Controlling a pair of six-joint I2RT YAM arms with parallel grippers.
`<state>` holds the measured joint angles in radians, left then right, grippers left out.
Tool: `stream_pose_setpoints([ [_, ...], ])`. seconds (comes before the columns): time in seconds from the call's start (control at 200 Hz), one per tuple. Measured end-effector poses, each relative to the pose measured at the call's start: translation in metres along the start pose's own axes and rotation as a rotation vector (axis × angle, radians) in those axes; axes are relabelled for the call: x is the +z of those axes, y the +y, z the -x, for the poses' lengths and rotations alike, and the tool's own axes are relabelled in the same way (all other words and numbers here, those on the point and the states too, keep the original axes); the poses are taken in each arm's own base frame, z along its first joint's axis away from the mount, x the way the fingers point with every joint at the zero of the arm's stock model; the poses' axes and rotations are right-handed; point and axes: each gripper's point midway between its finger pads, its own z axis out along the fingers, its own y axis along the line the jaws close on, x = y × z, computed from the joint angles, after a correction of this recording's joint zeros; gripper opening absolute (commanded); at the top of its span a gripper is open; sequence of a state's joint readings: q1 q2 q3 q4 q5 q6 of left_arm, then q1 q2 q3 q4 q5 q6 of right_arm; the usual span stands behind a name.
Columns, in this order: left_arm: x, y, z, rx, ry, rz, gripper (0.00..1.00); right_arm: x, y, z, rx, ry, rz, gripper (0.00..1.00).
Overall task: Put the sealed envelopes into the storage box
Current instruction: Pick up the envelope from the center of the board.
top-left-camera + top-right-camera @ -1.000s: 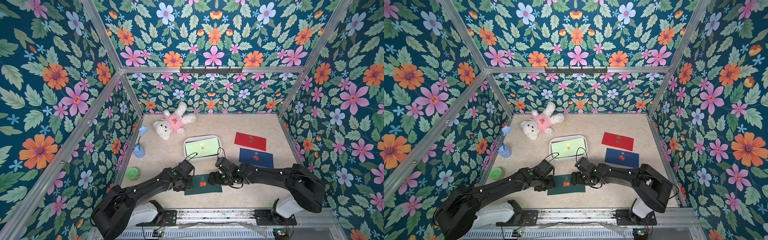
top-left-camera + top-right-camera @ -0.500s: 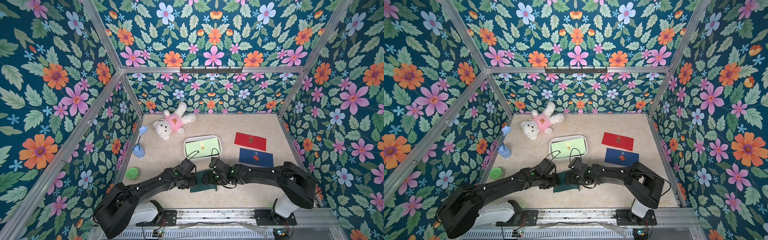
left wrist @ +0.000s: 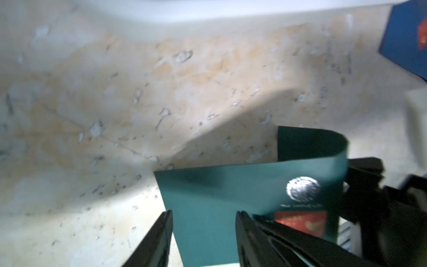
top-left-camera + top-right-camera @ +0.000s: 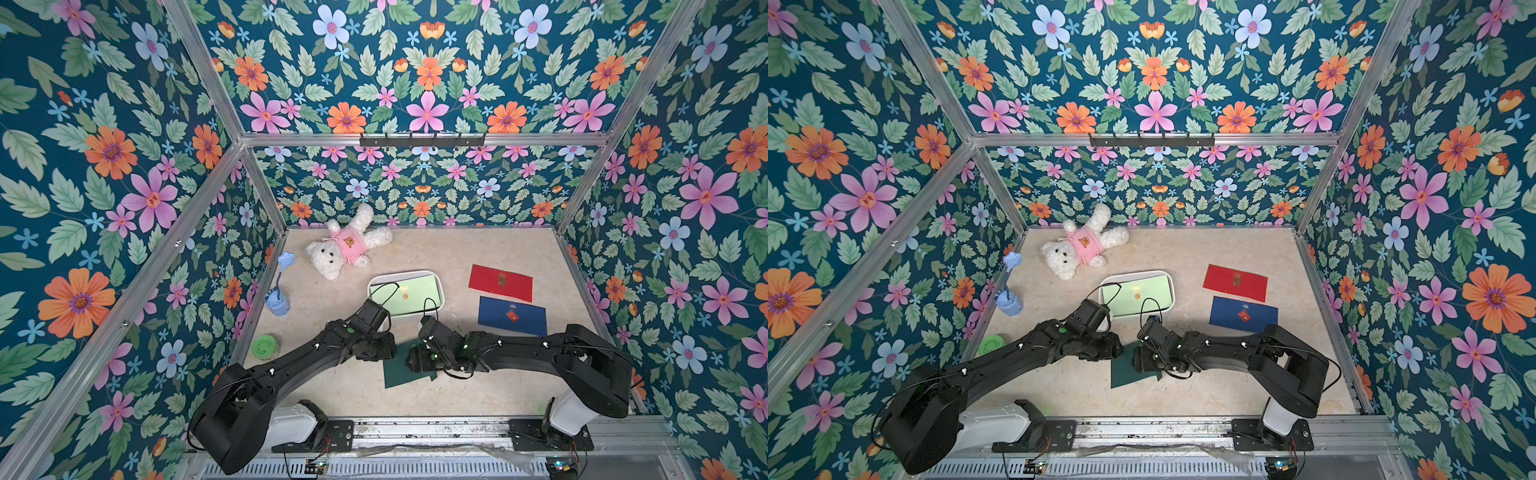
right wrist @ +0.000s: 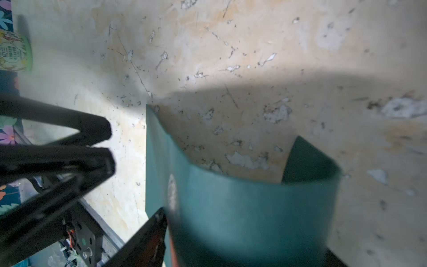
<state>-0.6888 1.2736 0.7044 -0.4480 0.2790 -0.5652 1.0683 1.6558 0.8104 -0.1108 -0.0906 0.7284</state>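
Beige stone table [image 4: 457, 257] in both top views: storage box [image 4: 441, 291] centre, a light green envelope [image 4: 411, 293] inside; red envelope [image 4: 500, 282] and navy envelope [image 4: 511, 318] right of it. Left wrist: left gripper [image 3: 204, 215] half-open, gripping nothing. Right wrist: dark green envelope [image 5: 254, 208] bows inside the right gripper [image 5: 248, 233], jaws wide; clamped or not, I cannot tell
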Motion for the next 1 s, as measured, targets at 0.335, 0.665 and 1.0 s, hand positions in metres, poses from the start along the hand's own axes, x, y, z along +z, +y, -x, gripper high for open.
stream_pose_setpoints([
  [0.335,0.012,-0.029,0.028,0.36,0.009,-0.15,0.52,0.0,-0.003,-0.001,-0.045,0.009,-0.004,0.77],
  [0.665,0.023,-0.052,0.035,0.491,0.051,-0.289,0.54,0.0,-0.004,-0.002,-0.069,0.009,0.0,0.77],
  [1.0,0.031,-0.063,0.026,0.551,0.131,-0.383,0.54,0.0,-0.004,-0.002,-0.088,0.013,0.001,0.76],
])
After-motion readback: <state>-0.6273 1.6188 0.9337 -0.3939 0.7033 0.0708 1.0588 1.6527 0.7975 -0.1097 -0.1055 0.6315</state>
